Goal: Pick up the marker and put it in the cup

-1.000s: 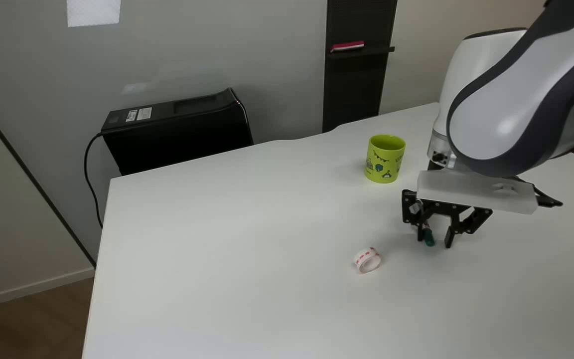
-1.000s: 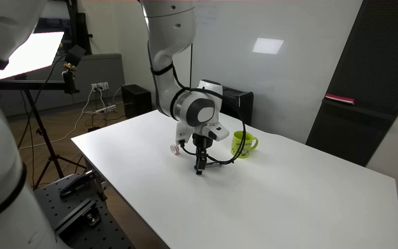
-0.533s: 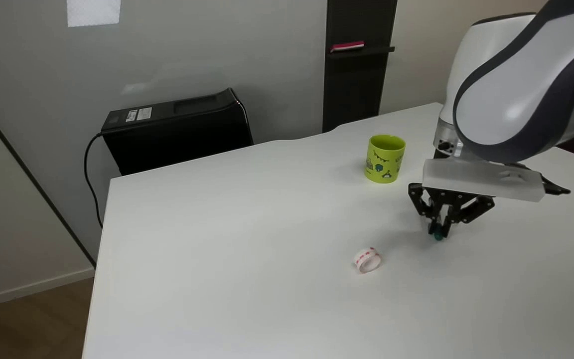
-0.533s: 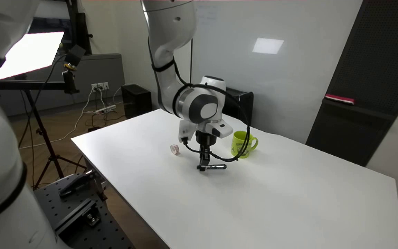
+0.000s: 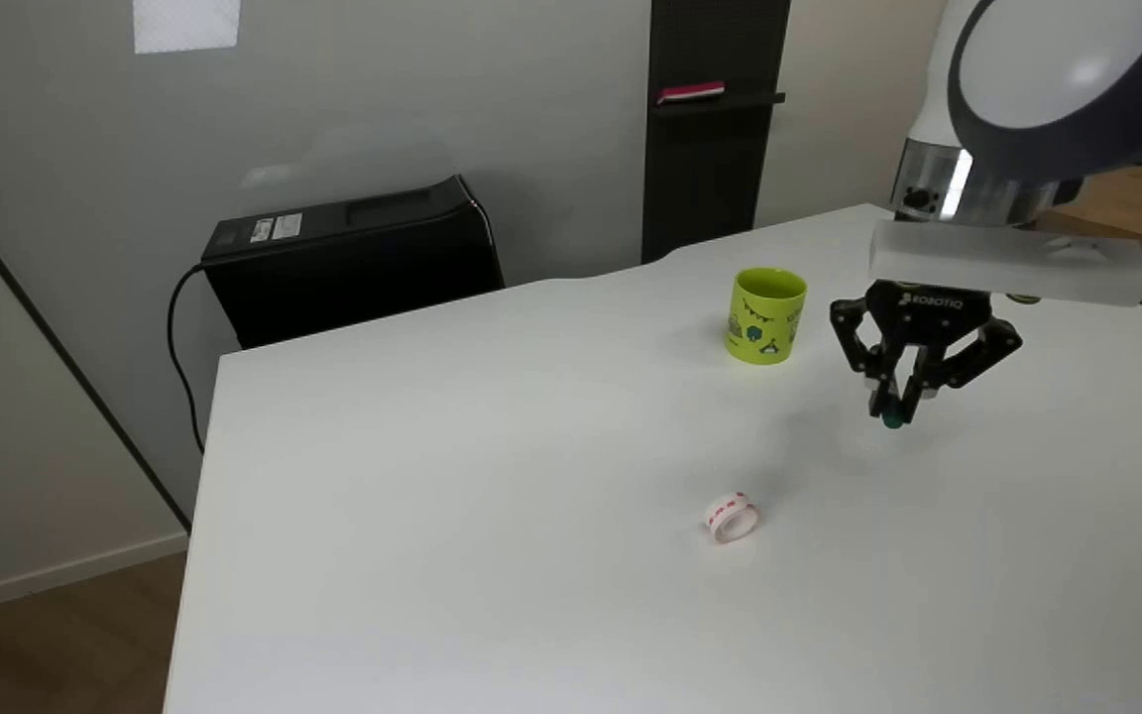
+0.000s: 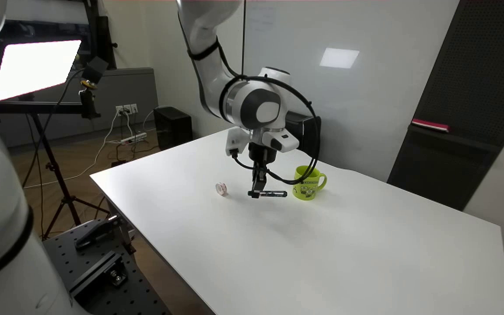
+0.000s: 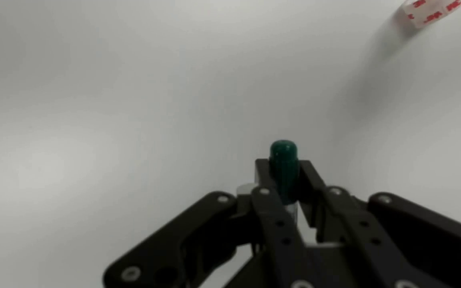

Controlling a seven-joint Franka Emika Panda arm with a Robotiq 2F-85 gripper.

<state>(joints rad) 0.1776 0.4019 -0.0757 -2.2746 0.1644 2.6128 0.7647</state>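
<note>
The marker has a green cap and a grey barrel. My gripper is shut on the marker's capped end, and the cap's tip pokes out past the fingertips. The marker lies about level, its barrel reaching sideways from the fingers in an exterior view, and it hangs above the white table. In the wrist view the fingers cover most of the barrel. The lime green cup stands upright on the table, apart from the gripper. Its handle shows in an exterior view. The cup is out of the wrist view.
A small roll of white and red tape lies on the table. It also shows at the top of the wrist view. A black box stands behind the table's far edge. A cable loop hangs from the arm and crosses before the cup.
The gripper was open around the marker on the table one second ago. It has shut on the marker and risen, lifting the marker off the table. Cup and tape have not moved.
</note>
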